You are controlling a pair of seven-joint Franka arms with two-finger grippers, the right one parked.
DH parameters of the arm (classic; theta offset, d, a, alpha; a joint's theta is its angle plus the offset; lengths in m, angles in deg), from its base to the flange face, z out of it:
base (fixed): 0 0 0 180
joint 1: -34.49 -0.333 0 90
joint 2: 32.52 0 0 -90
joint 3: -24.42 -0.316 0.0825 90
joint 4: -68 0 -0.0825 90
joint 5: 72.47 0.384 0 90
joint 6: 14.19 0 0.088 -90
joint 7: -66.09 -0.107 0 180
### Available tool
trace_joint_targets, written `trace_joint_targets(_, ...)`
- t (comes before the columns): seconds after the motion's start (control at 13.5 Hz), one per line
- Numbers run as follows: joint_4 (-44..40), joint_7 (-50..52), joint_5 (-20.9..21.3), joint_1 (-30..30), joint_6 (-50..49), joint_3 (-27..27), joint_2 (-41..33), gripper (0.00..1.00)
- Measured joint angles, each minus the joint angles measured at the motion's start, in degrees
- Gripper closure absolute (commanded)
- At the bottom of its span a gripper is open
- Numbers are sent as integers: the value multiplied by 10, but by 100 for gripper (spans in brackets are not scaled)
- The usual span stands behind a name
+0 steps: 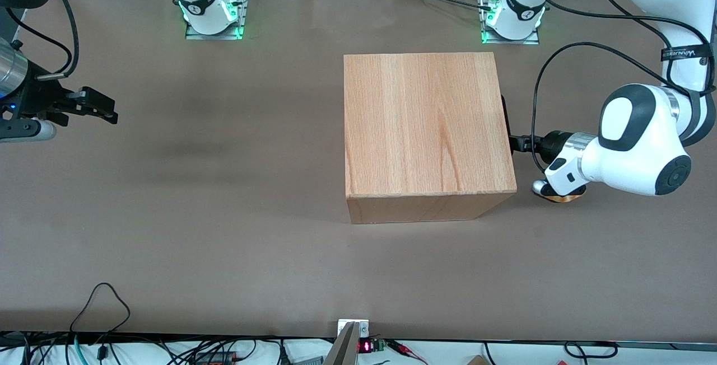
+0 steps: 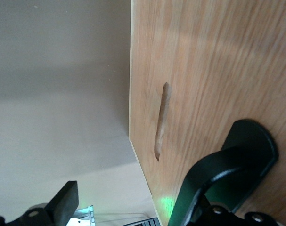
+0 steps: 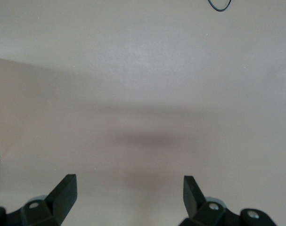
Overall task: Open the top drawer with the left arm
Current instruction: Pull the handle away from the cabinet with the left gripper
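Observation:
The wooden box casing stands mid-table. The top drawer sits closed in its face toward the working arm's end; in the front view only the slim black bar handle shows along that edge. My left arm reaches in tilted steeply down, and its gripper is right at the handle. In the left wrist view the drawer front fills much of the frame, with a narrow slot in it. The gripper is open: one finger hangs over bare table, and the other dark finger lies against the wood beside a rounded black piece.
The brown table spreads around the box. Two arm bases with green lights are bolted at the table edge farthest from the front camera. A small round tan object lies under my wrist. Cables run along the near edge.

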Motion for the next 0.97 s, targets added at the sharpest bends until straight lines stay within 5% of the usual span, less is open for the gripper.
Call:
trace_joint_targets(0.59,-12,0,12,-24,2,-10,3,0)
trace_joint_targets(0.97,-26,-3,58,-41,-9,-11,3,0)
